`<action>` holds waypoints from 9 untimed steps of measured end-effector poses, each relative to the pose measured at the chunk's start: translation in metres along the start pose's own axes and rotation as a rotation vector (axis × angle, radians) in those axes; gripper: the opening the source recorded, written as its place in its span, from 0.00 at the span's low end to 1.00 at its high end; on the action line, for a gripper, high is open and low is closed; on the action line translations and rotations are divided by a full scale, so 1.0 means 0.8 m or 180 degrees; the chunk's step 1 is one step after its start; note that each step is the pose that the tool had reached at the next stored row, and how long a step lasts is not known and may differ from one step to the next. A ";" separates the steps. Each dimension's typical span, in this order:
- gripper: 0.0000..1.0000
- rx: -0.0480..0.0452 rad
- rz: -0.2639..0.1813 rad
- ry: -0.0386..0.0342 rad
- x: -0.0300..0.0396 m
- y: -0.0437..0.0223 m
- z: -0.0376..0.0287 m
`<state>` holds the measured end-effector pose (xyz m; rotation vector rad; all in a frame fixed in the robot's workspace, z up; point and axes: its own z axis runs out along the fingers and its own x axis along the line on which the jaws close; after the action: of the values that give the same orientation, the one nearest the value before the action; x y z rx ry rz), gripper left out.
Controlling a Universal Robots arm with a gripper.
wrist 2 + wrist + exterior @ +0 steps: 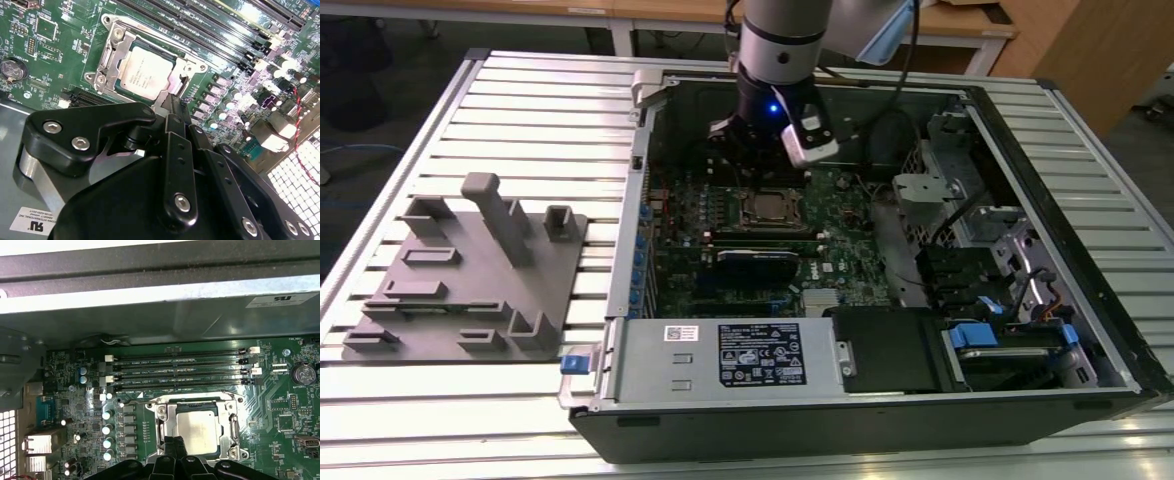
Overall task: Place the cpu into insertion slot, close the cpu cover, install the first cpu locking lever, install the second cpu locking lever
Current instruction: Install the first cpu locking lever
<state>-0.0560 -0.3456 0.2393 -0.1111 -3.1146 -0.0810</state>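
Gripper point(750, 150) at upper centre of the exterior view, inside open computer case point(854, 425), claw pinched narrow, tips just beside cpu cover point(111, 56), cover flat around seated cpu point(145, 75)

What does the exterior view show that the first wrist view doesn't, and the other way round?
Exterior view: the whole open computer case, the grey fixture block beside it, the slatted table. First wrist view: the long memory slots and round battery on the board. Both: the cpu framed by the cpu cover, with the hand near its edge.
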 end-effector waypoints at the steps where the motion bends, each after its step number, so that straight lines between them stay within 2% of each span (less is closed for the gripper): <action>1: 0.10 0.0000 -0.0001 0.0000 0.0009 -0.0001 0.0000; 9: 0.10 0.0001 -0.0015 0.0001 0.0031 -0.0003 0.0000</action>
<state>-0.0585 -0.3457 0.2394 -0.1035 -3.1147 -0.0806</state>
